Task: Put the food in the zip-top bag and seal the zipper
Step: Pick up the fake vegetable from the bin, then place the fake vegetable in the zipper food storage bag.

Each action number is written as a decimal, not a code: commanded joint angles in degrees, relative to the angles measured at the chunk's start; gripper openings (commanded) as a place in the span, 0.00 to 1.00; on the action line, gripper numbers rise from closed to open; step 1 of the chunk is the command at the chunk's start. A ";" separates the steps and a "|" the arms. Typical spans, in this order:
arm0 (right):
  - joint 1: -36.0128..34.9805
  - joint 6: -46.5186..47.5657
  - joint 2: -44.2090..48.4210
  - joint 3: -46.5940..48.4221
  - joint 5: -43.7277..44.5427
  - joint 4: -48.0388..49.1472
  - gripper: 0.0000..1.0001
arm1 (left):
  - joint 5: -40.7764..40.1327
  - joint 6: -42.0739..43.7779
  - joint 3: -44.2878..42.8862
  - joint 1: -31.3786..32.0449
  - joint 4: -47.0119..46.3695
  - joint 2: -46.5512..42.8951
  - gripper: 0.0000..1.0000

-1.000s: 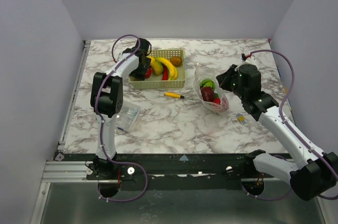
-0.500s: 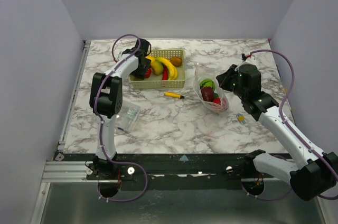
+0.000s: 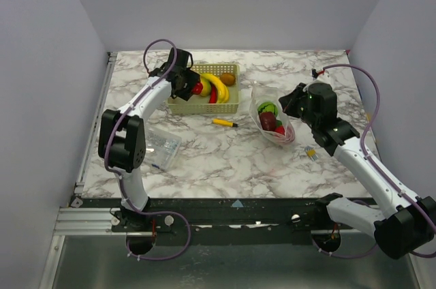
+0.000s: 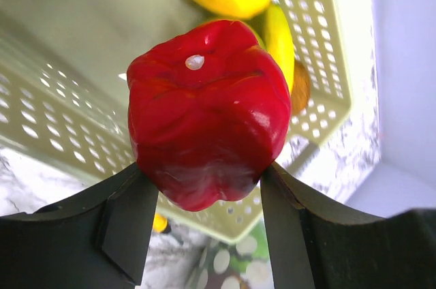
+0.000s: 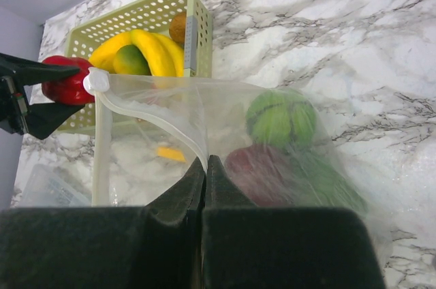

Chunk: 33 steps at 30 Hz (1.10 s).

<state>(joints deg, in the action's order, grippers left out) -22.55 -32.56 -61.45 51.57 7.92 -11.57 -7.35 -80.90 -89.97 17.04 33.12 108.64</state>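
Note:
My left gripper (image 3: 193, 86) is shut on a glossy red pepper (image 4: 208, 112) and holds it above the left part of the yellow-green mesh basket (image 3: 229, 105); the pepper (image 3: 197, 88) shows in the top view too. In the basket lie a banana (image 3: 216, 86), a lemon (image 3: 205, 85) and a brown round fruit (image 3: 227, 79). My right gripper (image 5: 206, 166) is shut on the mouth edge, the zipper (image 5: 153, 117), of the clear zip-top bag (image 3: 271, 123) and holds it open. Inside the bag are a green striped round thing (image 5: 281, 117) and a dark-red round fruit (image 5: 259, 172).
A thin yellow-and-black stick (image 3: 223, 123) lies on the marble between basket and bag. A flat clear packet (image 3: 162, 146) lies at the left near the left arm. A small yellow-and-white thing (image 3: 310, 153) lies right of the bag. Grey walls close in the table.
My left gripper has risen out of the basket with the red pepper and shifted a little right. The right arm and the bag have not moved.

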 commanded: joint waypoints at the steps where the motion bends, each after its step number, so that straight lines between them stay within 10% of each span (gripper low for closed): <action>1: -0.35 -0.81 0.78 -0.73 -0.59 1.90 0.01 | 7.29 3.91 5.68 1.51 -8.20 -7.06 0.00; 16: -0.39 -2.06 2.68 -1.76 -1.29 1.41 0.01 | 39.01 22.40 27.56 12.04 -51.39 -26.45 0.00; 22: -0.38 -3.15 3.59 -2.67 -1.35 1.80 0.01 | 50.71 27.28 23.55 18.38 -50.01 -25.74 0.00; 33: -0.33 -4.19 5.30 -2.21 -0.57 1.09 0.01 | 35.78 30.57 20.99 26.41 -33.77 -24.67 0.22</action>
<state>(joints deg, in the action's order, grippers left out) -22.55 -35.77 -57.25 49.47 7.84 -10.66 34.26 -51.20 -65.56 42.22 -6.48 82.85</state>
